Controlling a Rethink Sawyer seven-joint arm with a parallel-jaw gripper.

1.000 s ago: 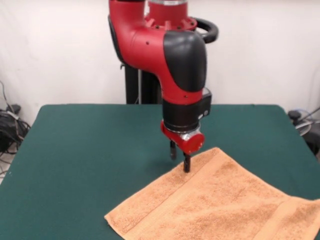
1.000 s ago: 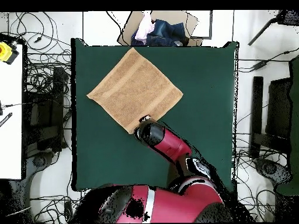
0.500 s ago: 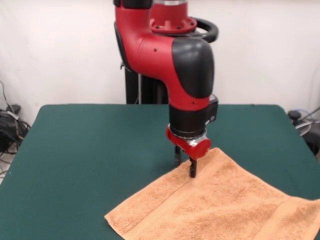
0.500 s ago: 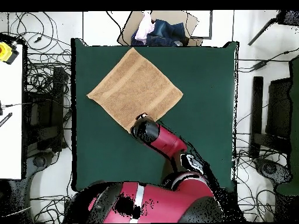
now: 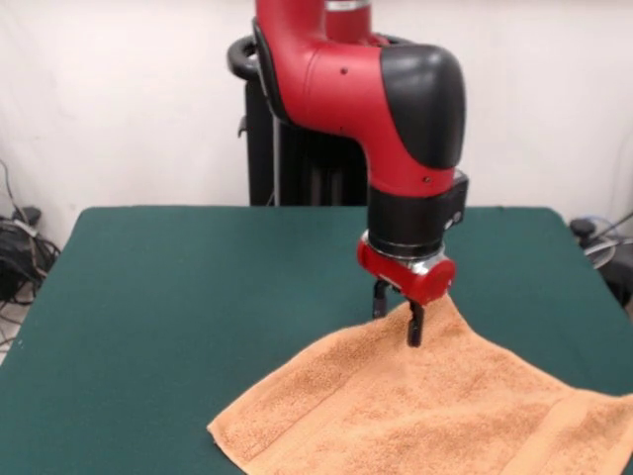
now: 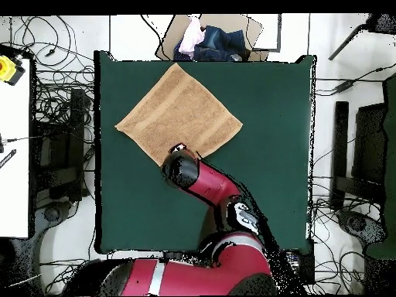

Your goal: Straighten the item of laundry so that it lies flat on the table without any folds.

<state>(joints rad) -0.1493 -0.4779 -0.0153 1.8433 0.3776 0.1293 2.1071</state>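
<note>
Gripper [image 5: 399, 317] is hanging over the far corner of the towel [image 5: 425, 406], its two fingers standing a little apart with nothing between them; the tips are touching the cloth. The towel is lying as a diamond on the green worktop [image 5: 178, 287], toward its near right part in the front view, with the near corner running off the picture. From overhead the towel [image 6: 178, 116] is reading almost flat already. Judgement: only the far corner is needing attention. Best handling is pinching just the top layer at the hem, then drawing gently outward along the diagonal, staying low to avoid lifting or dragging the whole cloth.
</note>
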